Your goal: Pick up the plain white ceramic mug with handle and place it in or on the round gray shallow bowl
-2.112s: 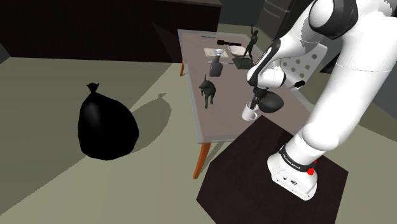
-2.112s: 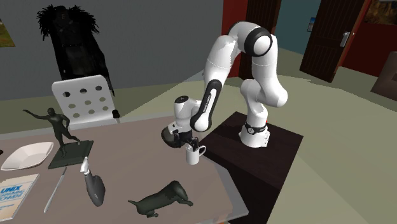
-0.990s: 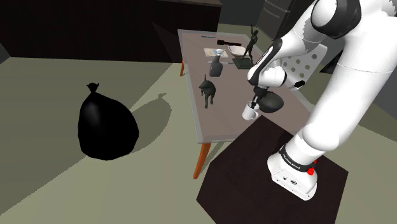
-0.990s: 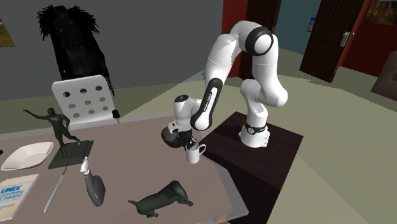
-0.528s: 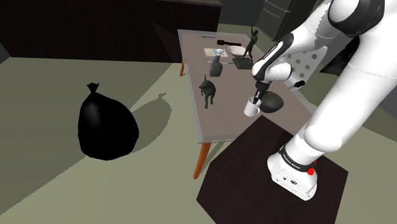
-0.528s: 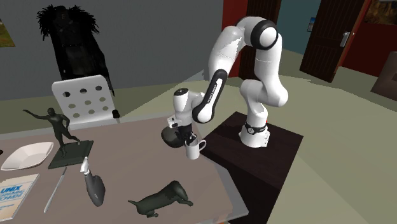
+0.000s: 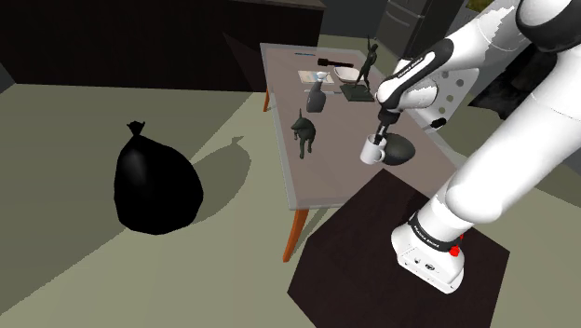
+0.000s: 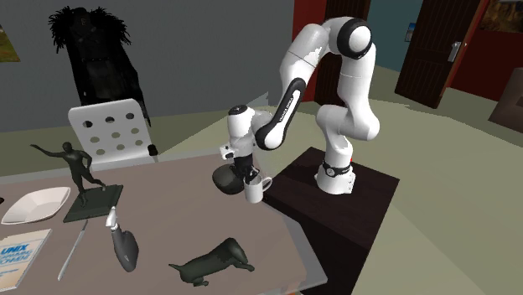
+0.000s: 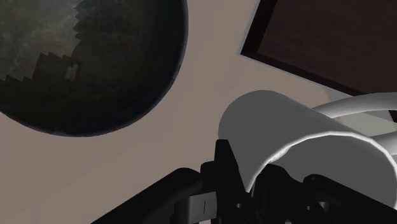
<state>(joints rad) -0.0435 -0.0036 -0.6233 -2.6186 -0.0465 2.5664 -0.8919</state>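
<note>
One white arm (image 8: 289,88) arches high over its dark box stand (image 8: 369,197), and its forearm slopes down towards the table. The black gripper (image 8: 249,177) points downward, clamped on the rim of the plain white handled mug (image 8: 254,190). Compared with half a second ago, the elbow stands higher and the mug has risen off the grey-brown table (image 8: 184,218). It hangs just beside the round dark grey shallow bowl (image 8: 224,179), not touching it. A dark dog figurine (image 8: 211,265) lies nearer the table's edge. A black sack (image 7: 156,186) sits on the olive floor (image 7: 74,261).
</note>
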